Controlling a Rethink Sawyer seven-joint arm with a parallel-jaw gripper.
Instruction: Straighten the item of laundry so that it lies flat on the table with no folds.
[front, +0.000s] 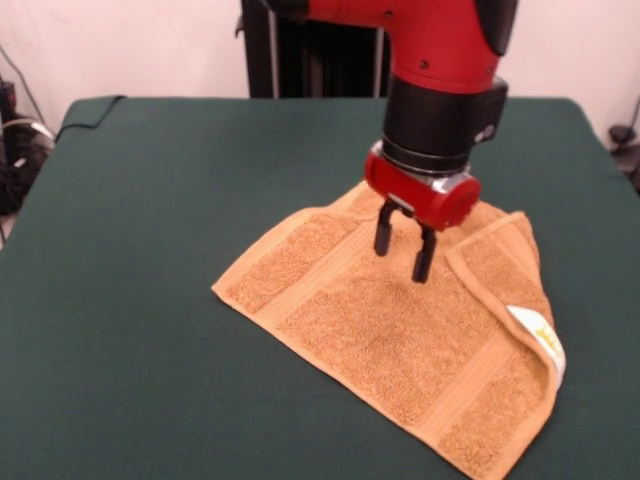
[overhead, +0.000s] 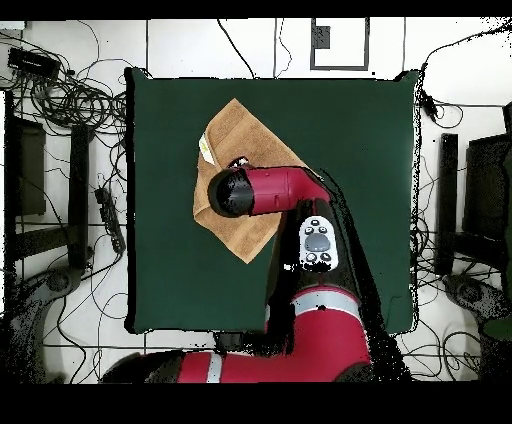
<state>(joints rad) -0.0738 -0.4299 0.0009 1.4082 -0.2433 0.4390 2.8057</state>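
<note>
The orange-tan towel (front: 400, 340) lies on the dark green table (front: 150, 200), right of centre in the front view. Its right edge is folded over onto itself, with the white label (front: 540, 340) showing on the fold. A woven band runs along each side. My gripper (front: 403, 250) hangs just above the towel's far part, next to the folded edge, open and empty. In the overhead view the towel (overhead: 245, 150) lies at the table's upper left. The arm's wrist (overhead: 235, 192) covers its middle and hides the gripper.
The table (overhead: 350, 150) is much larger than the towel. Tangled cables (overhead: 70, 95) and dark equipment lie on the floor around it. The robot's pedestal (front: 300, 50) stands at the far edge.
</note>
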